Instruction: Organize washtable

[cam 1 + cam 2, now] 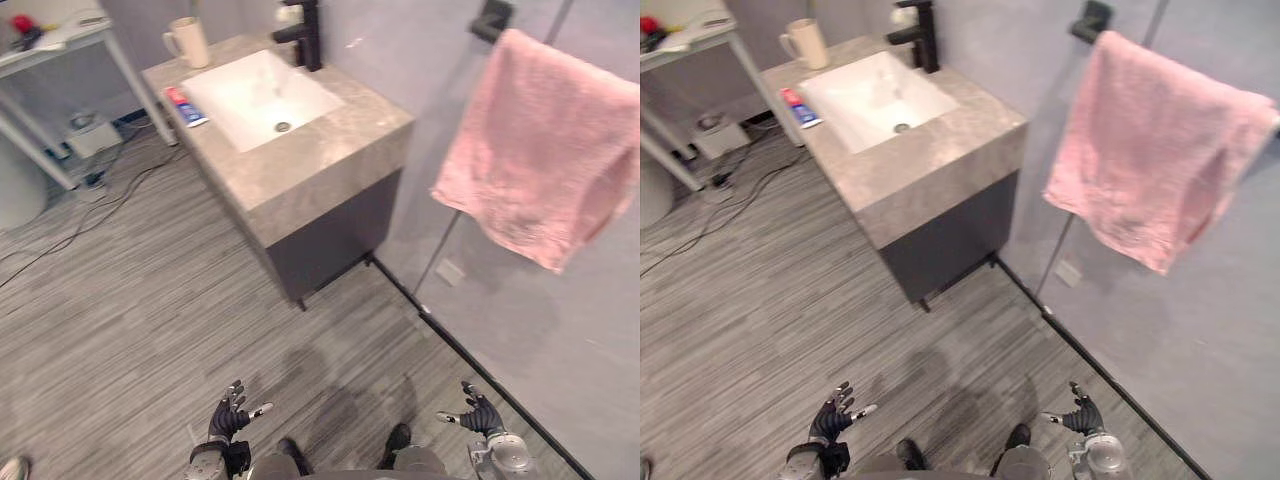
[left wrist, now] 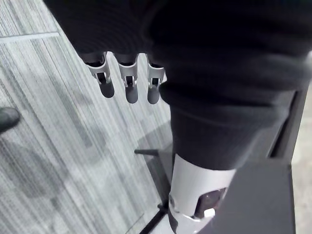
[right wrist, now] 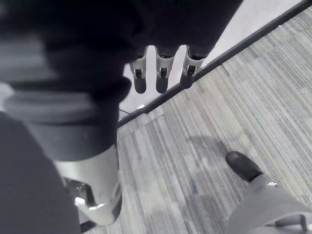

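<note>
Both empty and spread wide, my left hand (image 1: 228, 420) and right hand (image 1: 482, 415) low over the floor (image 1: 150, 300), washtable surface (image 1: 330, 150) with cup (image 1: 188, 42) and tube (image 1: 185, 106) well ahead.

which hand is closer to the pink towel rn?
Right. The right hand sits low over the floor, below the pink towel; the left hand is equally low but farther to its left.

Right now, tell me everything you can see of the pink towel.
The pink towel looks like plain soft terry cloth. It hangs draped over a support hidden under its top fold, beside a dark wall bracket, on the grey wall to the right of the washstand. It is rumpled, its lower edge uneven with one corner lowest. It hangs clear of the washstand; nothing else touches it.
</note>
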Tool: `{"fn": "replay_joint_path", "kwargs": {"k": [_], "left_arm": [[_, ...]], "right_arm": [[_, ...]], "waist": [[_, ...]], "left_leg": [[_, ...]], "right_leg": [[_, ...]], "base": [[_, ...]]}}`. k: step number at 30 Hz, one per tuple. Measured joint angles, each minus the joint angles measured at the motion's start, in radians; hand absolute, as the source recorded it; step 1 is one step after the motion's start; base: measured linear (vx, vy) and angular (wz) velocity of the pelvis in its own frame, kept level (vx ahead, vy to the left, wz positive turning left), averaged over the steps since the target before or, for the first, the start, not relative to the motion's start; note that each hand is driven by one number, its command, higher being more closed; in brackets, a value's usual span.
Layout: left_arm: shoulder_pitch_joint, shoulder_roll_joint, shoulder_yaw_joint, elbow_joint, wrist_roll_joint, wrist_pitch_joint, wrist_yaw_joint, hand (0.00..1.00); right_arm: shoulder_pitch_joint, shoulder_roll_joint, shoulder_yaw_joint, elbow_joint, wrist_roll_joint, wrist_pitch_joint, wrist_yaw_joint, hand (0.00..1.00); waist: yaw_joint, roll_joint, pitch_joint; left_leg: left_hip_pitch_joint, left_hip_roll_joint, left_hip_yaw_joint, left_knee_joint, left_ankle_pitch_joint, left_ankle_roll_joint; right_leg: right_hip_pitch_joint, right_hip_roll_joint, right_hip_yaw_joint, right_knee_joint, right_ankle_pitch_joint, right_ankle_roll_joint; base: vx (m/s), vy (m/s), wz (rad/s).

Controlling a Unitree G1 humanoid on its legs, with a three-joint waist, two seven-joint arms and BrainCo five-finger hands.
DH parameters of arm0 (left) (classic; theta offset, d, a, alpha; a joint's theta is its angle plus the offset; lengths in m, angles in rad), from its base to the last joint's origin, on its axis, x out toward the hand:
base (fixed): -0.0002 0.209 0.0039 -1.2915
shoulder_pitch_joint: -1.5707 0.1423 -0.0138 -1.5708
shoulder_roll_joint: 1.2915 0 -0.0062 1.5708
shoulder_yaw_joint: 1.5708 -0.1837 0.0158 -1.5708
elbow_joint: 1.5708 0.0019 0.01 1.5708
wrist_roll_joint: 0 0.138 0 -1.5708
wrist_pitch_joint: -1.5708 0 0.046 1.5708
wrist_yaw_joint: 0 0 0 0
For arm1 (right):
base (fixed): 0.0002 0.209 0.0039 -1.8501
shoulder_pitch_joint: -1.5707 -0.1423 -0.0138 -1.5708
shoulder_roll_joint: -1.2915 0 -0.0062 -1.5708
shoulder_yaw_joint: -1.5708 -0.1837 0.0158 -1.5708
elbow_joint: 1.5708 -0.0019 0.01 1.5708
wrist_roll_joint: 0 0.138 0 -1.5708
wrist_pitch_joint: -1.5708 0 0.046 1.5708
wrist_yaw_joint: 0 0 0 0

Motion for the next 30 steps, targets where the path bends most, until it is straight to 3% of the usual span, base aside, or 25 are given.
{"fn": "replay_joint_path", "kwargs": {"k": [2, 3, 5, 7, 8, 9, 10, 11, 12, 13, 14, 15, 17, 19, 21, 23, 24, 25, 27, 28, 29, 30], "left_arm": [[-0.003, 0.035, -0.002, 0.003, 0.0, 0.001, -0.002, 0.0], [-0.005, 0.042, -0.002, 0.003, 0.0, 0.001, -0.002, 0.0], [-0.007, 0.058, -0.002, 0.004, 0.005, 0.0, -0.002, 0.0], [0.003, 0.059, -0.001, 0.007, 0.013, -0.001, -0.002, 0.0], [0.011, 0.059, -0.002, 0.007, 0.016, 0.0, -0.002, 0.0], [0.018, 0.06, -0.002, 0.006, 0.022, 0.0, -0.003, 0.0], [0.02, 0.064, -0.002, 0.005, 0.022, 0.0, -0.002, 0.0], [0.019, 0.085, -0.011, 0.004, 0.022, 0.0, -0.002, 0.0], [0.019, 0.099, -0.02, 0.0, 0.022, 0.0, -0.002, 0.0], [0.016, 0.103, -0.019, -0.001, 0.022, 0.0, -0.001, 0.0], [0.023, 0.103, -0.013, 0.001, 0.022, 0.005, 0.002, 0.0], [0.028, 0.107, -0.017, 0.002, 0.022, 0.014, 0.002, 0.0], [0.009, 0.111, -0.032, 0.003, 0.021, 0.019, 0.0, 0.0], [-0.013, 0.11, -0.04, 0.018, 0.022, 0.018, 0.0, 0.0], [-0.029, 0.108, -0.04, 0.044, 0.023, 0.018, 0.0, 0.0], [-0.02, 0.106, -0.035, 0.046, 0.032, 0.015, -0.001, 0.0], [-0.018, 0.099, -0.03, 0.049, 0.032, 0.016, 0.001, 0.0], [-0.012, 0.089, -0.028, 0.049, 0.033, 0.018, 0.0, 0.0], [-0.01, 0.047, -0.013, 0.036, 0.033, 0.018, 0.0, 0.0], [0.01, 0.021, 0.005, 0.033, 0.032, 0.018, -0.001, 0.0], [0.027, 0.025, 0.012, 0.017, 0.032, 0.014, -0.002, 0.0], [0.029, 0.006, 0.013, 0.023, 0.031, 0.014, 0.0, 0.0]], "right_arm": [[-0.001, 0.058, 0.004, 0.005, 0.0, 0.0, 0.0, 0.0], [-0.004, 0.065, 0.006, 0.005, 0.0, 0.0, 0.0, 0.0], [-0.01, 0.068, 0.006, 0.004, 0.01, 0.0, 0.0, 0.0], [-0.024, 0.063, 0.007, 0.004, 0.029, 0.001, 0.0, 0.0], [-0.028, 0.062, 0.006, 0.004, 0.042, 0.002, 0.0, 0.0], [-0.031, 0.062, 0.006, 0.0, 0.058, 0.002, 0.0, 0.0], [-0.03, 0.064, 0.009, -0.003, 0.07, 0.002, 0.001, 0.0], [-0.009, 0.072, 0.01, -0.002, 0.09, 0.003, 0.002, 0.0], [0.005, 0.075, 0.01, -0.001, 0.097, 0.004, 0.002, 0.0], [0.006, 0.075, 0.015, 0.001, 0.097, 0.005, 0.002, 0.0], [-0.005, 0.075, 0.029, 0.002, 0.099, 0.005, 0.002, 0.0], [-0.015, 0.077, 0.039, -0.004, 0.108, 0.003, 0.002, 0.0], [-0.009, 0.077, 0.046, -0.018, 0.135, -0.003, 0.002, 0.0], [0.008, 0.077, 0.043, -0.038, 0.154, -0.003, 0.001, 0.0], [0.043, 0.077, 0.035, -0.05, 0.156, -0.004, 0.001, 0.0], [0.094, 0.078, 0.025, -0.07, 0.164, -0.002, 0.003, 0.0], [0.098, 0.077, 0.02, -0.07, 0.164, -0.001, 0.002, 0.0], [0.087, 0.079, 0.004, -0.075, 0.164, 0.0, 0.001, 0.0], [0.097, 0.073, -0.001, -0.126, 0.164, -0.002, 0.003, 0.0], [0.117, 0.077, -0.002, -0.152, 0.165, -0.009, 0.003, 0.0], [0.129, 0.088, 0.002, -0.17, 0.166, -0.011, 0.003, 0.0], [0.123, 0.089, 0.0, -0.176, 0.17, -0.014, 0.001, 0.0]], "waist": [[0.004, -0.045, -0.016], [0.006, -0.048, -0.015], [0.029, -0.031, -0.004], [0.045, -0.009, 0.001], [0.043, -0.009, 0.009], [0.039, -0.006, 0.018], [0.03, -0.022, 0.028], [0.017, -0.051, 0.044], [0.016, -0.072, 0.051], [0.02, -0.072, 0.065], [0.026, -0.077, 0.081], [0.024, -0.058, 0.096], [0.012, -0.049, 0.105], [-0.009, -0.054, 0.105], [-0.032, -0.064, 0.102], [-0.053, -0.056, 0.071], [-0.054, -0.044, 0.065], [-0.054, -0.02, 0.067], [-0.061, -0.007, 0.078], [-0.055, 0.016, 0.066], [-0.053, 0.003, 0.058], [-0.049, 0.039, 0.056]], "left_leg": [[-0.044, -0.067, -0.054, 0.033, -0.025, 0.043], [-0.063, -0.07, -0.064, 0.07, -0.047, 0.051], [-0.144, -0.047, -0.108, 0.268, -0.162, 0.076], [-0.197, -0.035, -0.136, 0.361, -0.23, 0.09], [-0.216, -0.041, -0.152, 0.397, -0.269, 0.089], [-0.217, -0.066, -0.172, 0.412, -0.291, 0.108], [-0.213, -0.098, -0.198, 0.412, -0.301, 0.124], [-0.184, -0.164, -0.262, 0.41, -0.315, 0.15], [-0.173, -0.199, -0.291, 0.411, -0.326, 0.168], [-0.163, -0.208, -0.304, 0.414, -0.334, 0.184], [-0.143, -0.206, -0.321, 0.413, -0.337, 0.198], [-0.122, -0.201, -0.343, 0.392, -0.337, 0.199], [-0.047, -0.208, -0.393, 0.298, -0.325, 0.191], [0.017, -0.228, -0.439, 0.236, -0.314, 0.171], [0.081, -0.256, -0.484, 0.172, -0.309, 0.154], [0.14, -0.261, -0.532, 0.155, -0.341, 0.102], [0.14, -0.248, -0.533, 0.17, -0.344, 0.094], [0.135, -0.229, -0.515, 0.214, -0.319, 0.05], [0.131, -0.218, -0.465, 0.344, -0.234, -0.006], [0.11, -0.157, -0.415, 0.516, -0.217, -0.004], [0.094, -0.145, -0.386, 0.618, -0.206, -0.001], [0.055, -0.058, -0.351, 0.765, -0.223, 0.02]], "right_leg": [[0.016, -0.065, -0.044, -0.016, 0.033, 0.032], [0.019, -0.075, -0.049, -0.016, 0.039, 0.04], [0.044, -0.092, -0.07, -0.012, 0.047, 0.051], [0.039, -0.105, -0.065, 0.029, 0.024, 0.065], [0.016, -0.125, -0.02, 0.097, -0.042, 0.062], [-0.036, -0.144, 0.11, 0.209, -0.144, -0.027], [-0.079, -0.131, 0.248, 0.282, -0.247, -0.103], [-0.094, -0.103, 0.444, 0.37, -0.37, -0.167], [-0.095, -0.1, 0.511, 0.431, -0.401, -0.212], [-0.111, -0.094, 0.539, 0.495, -0.417, -0.189], [-0.148, -0.056, 0.558, 0.586, -0.451, -0.142], [-0.186, 0.001, 0.557, 0.627, -0.467, -0.115], [-0.264, 0.118, 0.532, 0.573, -0.451, -0.075], [-0.309, 0.177, 0.545, 0.465, -0.406, -0.05], [-0.33, 0.201, 0.594, 0.378, -0.303, -0.059], [-0.335, 0.221, 0.635, 0.409, -0.191, -0.103], [-0.323, 0.223, 0.624, 0.422, -0.2, -0.102], [-0.305, 0.223, 0.602, 0.439, -0.209, -0.117], [-0.309, 0.214, 0.569, 0.551, -0.233, -0.136], [-0.242, 0.257, 0.57, 0.428, -0.245, -0.123], [-0.205, 0.255, 0.561, 0.363, -0.231, -0.168], [-0.166, 0.296, 0.567, 0.387, -0.266, -0.186]], "base": [[0.01, 0.334, 0.74], [0.02, 0.298, 0.59], [-0.01, 0.298, 0.4], [-0.05, 0.251, 0.26], [-0.08, 0.35, 0.52], [-0.05, 0.288, 0.78], [0.07, 0.245, 1.43], [0.12, 0.145, 1.57], [0.21, 0.114, 1.38], [0.17, 0.04, 0.65], [0.2, 0.042, 0.34], [0.22, 0.065, 0.4], [0.29, 0.08, 0.65], [0.37, 0.03, 0.87], [0.44, -0.008, 0.98], [0.56, -0.073, 0.88], [0.75, -0.111, 0.48], [0.64, -0.091, 0.24], [0.57, -0.149, 0.11], [0.32, -0.188, -0.09], [0.17, -0.22, -0.37], [0.21, -0.076, -0.42]]}}
